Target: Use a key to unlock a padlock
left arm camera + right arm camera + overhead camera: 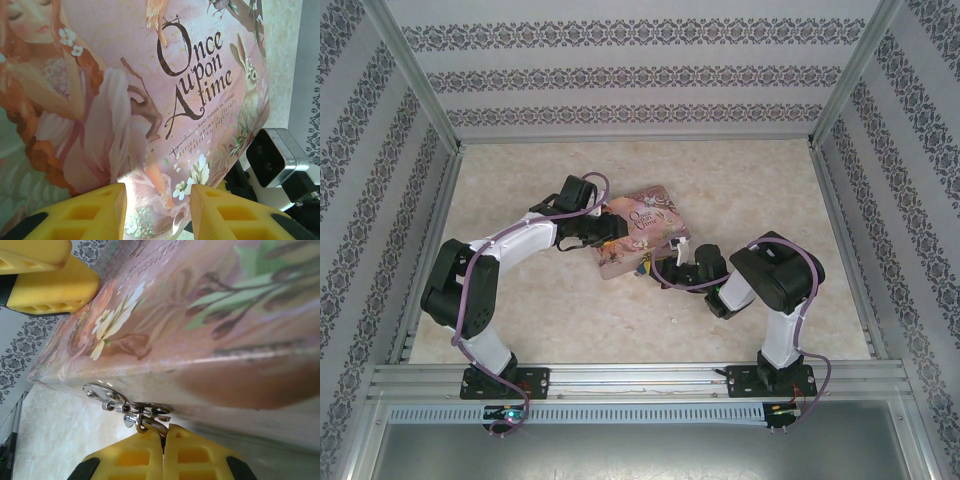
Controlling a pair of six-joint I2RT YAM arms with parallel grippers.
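Note:
The padlock's silver shackle [142, 426] hangs through the hasp [107, 395] on the front wall of the pink tin [225, 315]. My right gripper [163, 429] is shut on the shackle's lower end, and its yellow fingers hide the padlock's body. In the top view the right gripper [658, 268] sits at the tin's near right corner. My left gripper [159, 192] is closed on the left edge of the pink tin [200, 100], one finger on each side. From above it [610, 228] is at the tin's left edge. The key is hidden.
The pink tin [650, 225] lies in the middle of the marble-patterned table [550, 310], between both arms. Patterned walls close off the left, right and far sides. The right wrist's camera housing [275, 155] stands just beyond the tin's corner.

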